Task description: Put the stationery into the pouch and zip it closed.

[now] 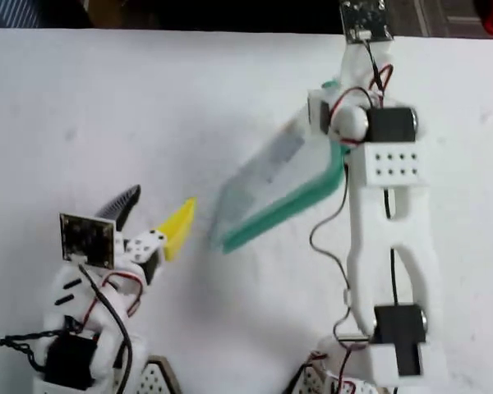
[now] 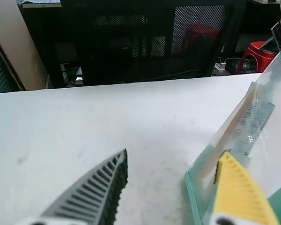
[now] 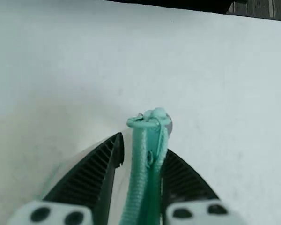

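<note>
The pouch [image 1: 275,185], teal with a clear face, hangs tilted above the white table, its low end toward the middle. My right gripper [image 1: 333,115] holds its high end. In the right wrist view the black fingers [image 3: 98,173] of my right gripper [image 3: 143,145] are shut on the pouch's teal zipper edge [image 3: 147,154]. My left gripper [image 1: 158,209] stands open at the near left, with its yellow finger [image 1: 179,226] pointing at the pouch's low end, a short gap away. In the left wrist view the pouch [image 2: 253,122] lies just beyond the yellow finger [image 2: 239,192] of my left gripper [image 2: 171,187].
The white table [image 1: 107,107] stretches bare to the left and behind the pouch. Its far edge [image 1: 189,30] meets a dark background. Arm bases and loose cables [image 1: 329,246] sit along the near edge.
</note>
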